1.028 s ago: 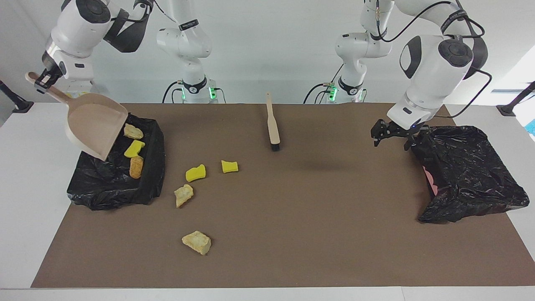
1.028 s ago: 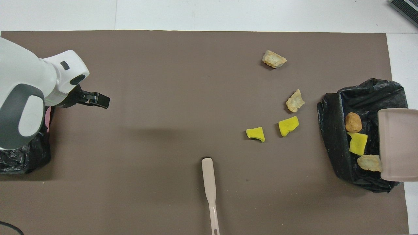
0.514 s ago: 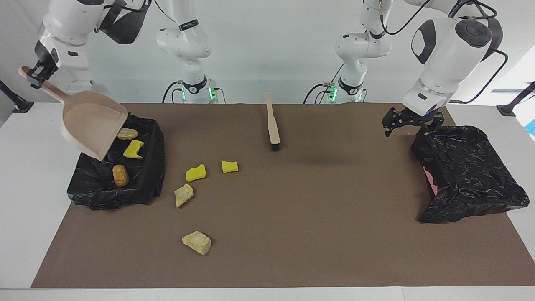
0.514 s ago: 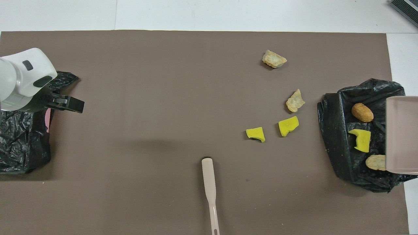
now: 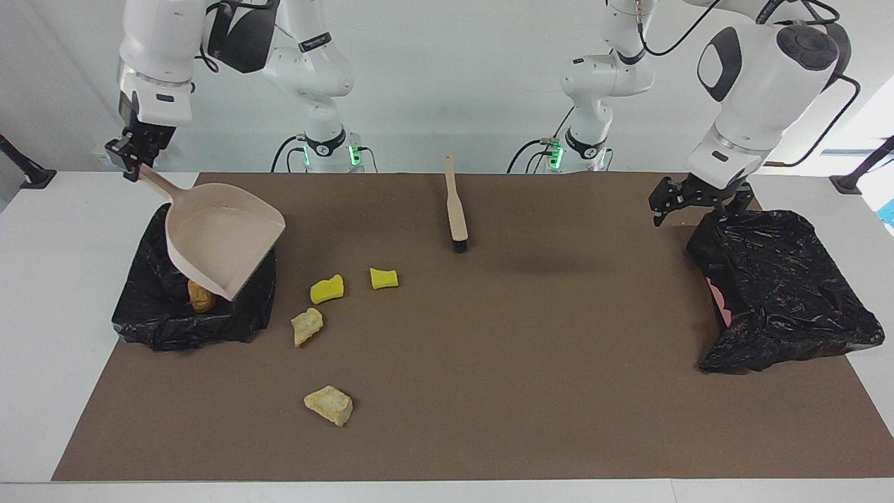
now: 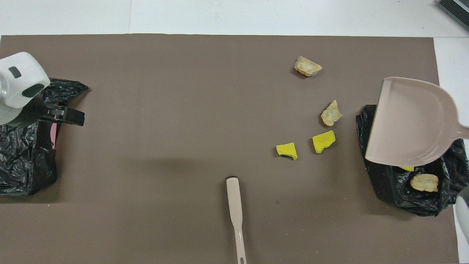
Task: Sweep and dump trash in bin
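Overhead view: the bin [image 6: 373, 176] at the right arm's end holds a beige chunk [image 6: 424, 182] and a yellow sliver [image 6: 406, 168] (a brown lump [image 5: 200, 296] shows from the facing view). The right gripper [image 5: 126, 157], clamped on the dustpan [image 5: 223, 244] handle, holds it over this bin. Four scraps [image 5: 326, 288] lie on the mat beside it. The left gripper [image 5: 688, 202], open and empty, hangs over the other bin [image 5: 782, 293].

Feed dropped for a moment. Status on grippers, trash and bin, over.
Right gripper shut on dustpan handle, over the bin. Left gripper open, waiting over the other bag. Four scraps on the mat, brush untouched. Nothing blocking.
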You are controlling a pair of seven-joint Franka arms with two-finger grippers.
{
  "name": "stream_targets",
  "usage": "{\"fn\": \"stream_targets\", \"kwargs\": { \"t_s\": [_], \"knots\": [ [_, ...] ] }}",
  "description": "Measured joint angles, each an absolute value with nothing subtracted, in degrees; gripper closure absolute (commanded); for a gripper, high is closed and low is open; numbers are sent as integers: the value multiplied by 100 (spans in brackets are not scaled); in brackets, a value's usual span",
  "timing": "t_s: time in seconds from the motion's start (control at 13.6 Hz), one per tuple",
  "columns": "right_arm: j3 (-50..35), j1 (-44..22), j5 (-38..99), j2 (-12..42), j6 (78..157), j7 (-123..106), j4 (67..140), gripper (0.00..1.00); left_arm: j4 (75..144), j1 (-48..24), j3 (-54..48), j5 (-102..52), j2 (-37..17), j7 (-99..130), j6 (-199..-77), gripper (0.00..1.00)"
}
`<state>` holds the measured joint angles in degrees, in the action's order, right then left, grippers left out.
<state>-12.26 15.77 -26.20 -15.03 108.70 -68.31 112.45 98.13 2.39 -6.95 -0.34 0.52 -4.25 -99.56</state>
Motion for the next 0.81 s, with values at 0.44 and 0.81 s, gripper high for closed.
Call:
{"fn": "stream_targets", "kwargs": {
  "t_s": [0.44, 0.81],
  "knots": [
    [-2471, 1530, -1785, -724, 10656, -3620, 10386, 100, 10114, 358, -710, -122, 400, -426, -9961, 0],
    [-2705, 755, -1702, 554, 10193, -497, 9313, 100, 10002, 358, -715, -123, 769, -426, -9651, 0]
  ]
}}
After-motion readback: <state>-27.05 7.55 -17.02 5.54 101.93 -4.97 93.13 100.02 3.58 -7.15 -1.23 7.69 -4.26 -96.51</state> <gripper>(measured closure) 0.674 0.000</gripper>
